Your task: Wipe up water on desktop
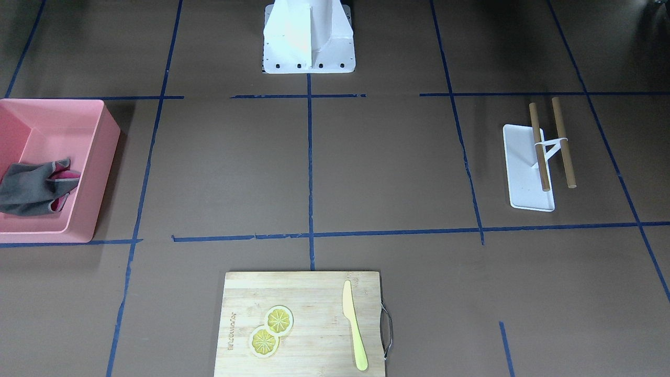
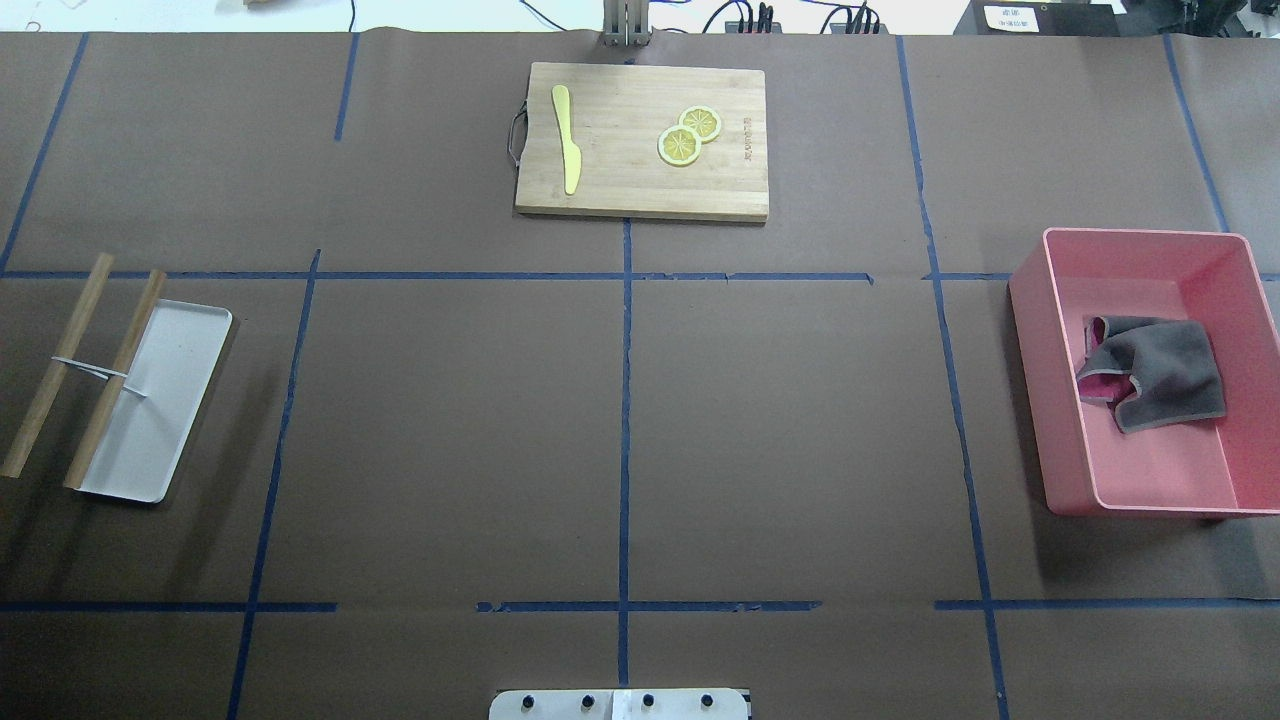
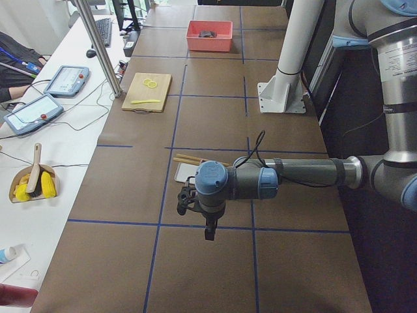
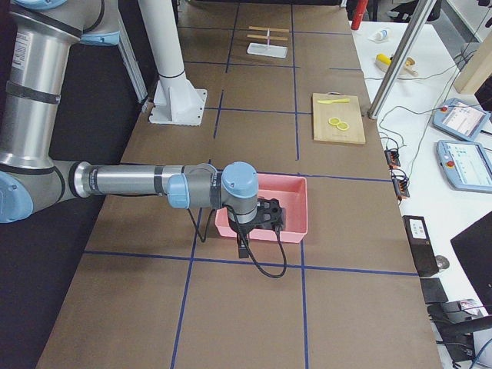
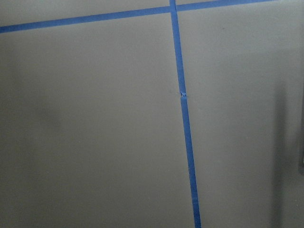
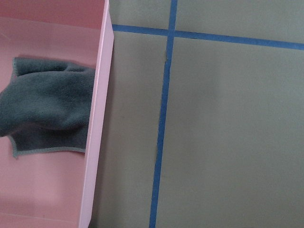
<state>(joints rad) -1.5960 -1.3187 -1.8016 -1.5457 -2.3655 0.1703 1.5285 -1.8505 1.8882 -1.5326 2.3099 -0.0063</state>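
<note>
The desktop (image 2: 450, 420) is a dark-brown surface with blue tape lines; I see no water on it. A grey cloth with a red underside (image 2: 1160, 375) lies crumpled in a pink bin (image 2: 1140, 234) at the table's right end, and shows in the right wrist view (image 6: 47, 111). My right gripper (image 4: 269, 217) hangs over the table beside the bin. My left gripper (image 3: 187, 201) hangs over the table beside a white tray. Both grippers show only in the side views, so I cannot tell whether they are open or shut.
A wooden cutting board (image 2: 620, 180) with a yellow knife (image 2: 566, 140) and two lemon slices (image 2: 688, 135) lies at the far middle. A white tray (image 2: 170, 400) with two wooden sticks (image 2: 60, 370) lies at the left end. The robot base (image 1: 309, 47) stands at the near edge.
</note>
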